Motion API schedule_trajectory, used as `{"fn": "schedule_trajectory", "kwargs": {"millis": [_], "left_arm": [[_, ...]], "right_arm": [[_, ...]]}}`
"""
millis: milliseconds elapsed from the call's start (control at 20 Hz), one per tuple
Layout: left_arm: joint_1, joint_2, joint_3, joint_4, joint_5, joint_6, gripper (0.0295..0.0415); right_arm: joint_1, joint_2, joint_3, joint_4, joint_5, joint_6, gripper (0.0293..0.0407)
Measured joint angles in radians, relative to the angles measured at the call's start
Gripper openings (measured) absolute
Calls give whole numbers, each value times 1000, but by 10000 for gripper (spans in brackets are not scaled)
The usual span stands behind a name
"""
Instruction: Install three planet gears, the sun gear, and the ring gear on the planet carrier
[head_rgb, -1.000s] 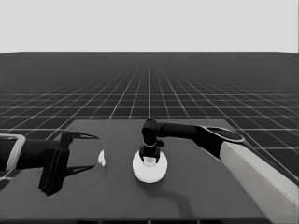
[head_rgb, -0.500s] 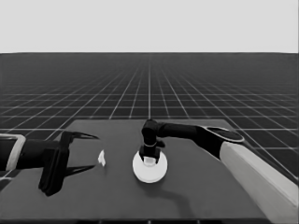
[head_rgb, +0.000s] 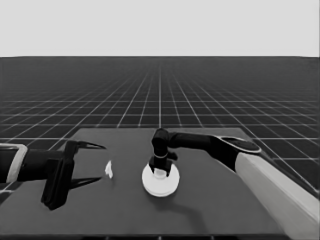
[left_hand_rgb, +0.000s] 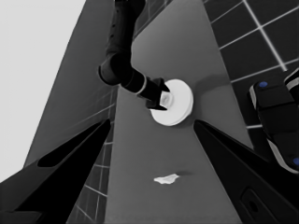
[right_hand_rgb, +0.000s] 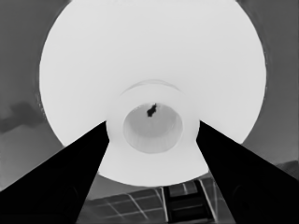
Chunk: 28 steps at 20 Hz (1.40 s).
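Note:
The larger round part (head_rgb: 160, 184) lies on the table's middle, its raised hub with a centre hole (right_hand_rgb: 152, 123) facing up. My right gripper (head_rgb: 160, 170) stands straight over it, open, one fingertip (right_hand_rgb: 100, 135) on each side of the hub; the left wrist view shows the same gripper (left_hand_rgb: 161, 99) on the disc (left_hand_rgb: 180, 100). The smaller round part and the four gears are hidden from every view. My left gripper (head_rgb: 102, 163) waits open over the table's left end, holding nothing.
A thin white piece (head_rgb: 108, 170) lies on the table between the left gripper and the disc, also in the left wrist view (left_hand_rgb: 167, 178). Dark machinery with blue lights (left_hand_rgb: 275, 121) shows past the table's edge.

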Motion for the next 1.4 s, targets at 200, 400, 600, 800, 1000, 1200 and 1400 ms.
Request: {"fn": "schedule_trajectory", "kwargs": {"millis": [200, 400, 600, 800, 1000, 1200, 1400], "left_arm": [[0, 0, 0, 0, 0, 0, 385], [0, 0, 0, 0, 0, 0, 385], [0, 0, 0, 0, 0, 0, 385], [0, 0, 0, 0, 0, 0, 385], [0, 0, 0, 0, 0, 0, 385], [0, 0, 0, 0, 0, 0, 385], [0, 0, 0, 0, 0, 0, 385]], "right_arm": [[-2, 0, 0, 0, 0, 35, 348], [-3, 0, 0, 0, 0, 70, 348], [-4, 0, 0, 0, 0, 105, 348], [-5, 0, 0, 0, 0, 140, 348], [-5, 0, -1, 0, 0, 175, 348], [-5, 0, -1, 0, 0, 209, 348], [-5, 0, -1, 0, 0, 221, 384]]}}
